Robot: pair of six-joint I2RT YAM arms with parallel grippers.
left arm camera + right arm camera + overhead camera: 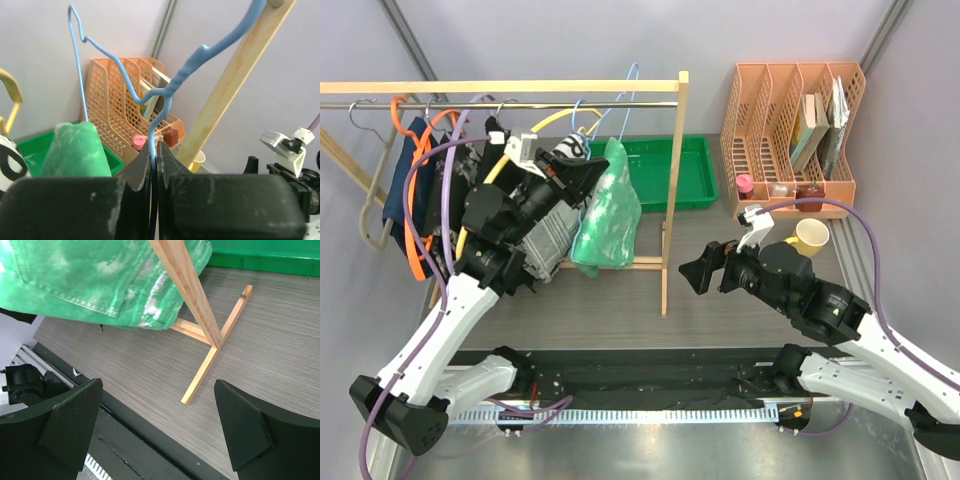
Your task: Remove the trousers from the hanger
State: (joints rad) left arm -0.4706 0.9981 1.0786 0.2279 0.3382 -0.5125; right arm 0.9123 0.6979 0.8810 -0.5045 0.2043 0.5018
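Observation:
The green mottled trousers (608,210) hang from the light blue wire hanger (627,95), whose hook is over the rail near the rack's right post. My left gripper (576,176) is shut on the hanger's wire just left of the trousers. In the left wrist view the blue wire (167,95) runs down between the closed fingers of the left gripper (154,150), with the trousers (75,150) to the left. My right gripper (703,268) is open and empty, right of the post. In the right wrist view the right gripper (157,425) sits well above the table, to the right of the trousers (90,280).
The wooden rack's post (675,190) and foot (210,365) stand between the arms. Other garments, a yellow hanger (555,120) and an orange hanger (415,250) hang to the left. A green tray (665,170), an orange file rack (790,130) and a yellow cup (810,237) stand behind.

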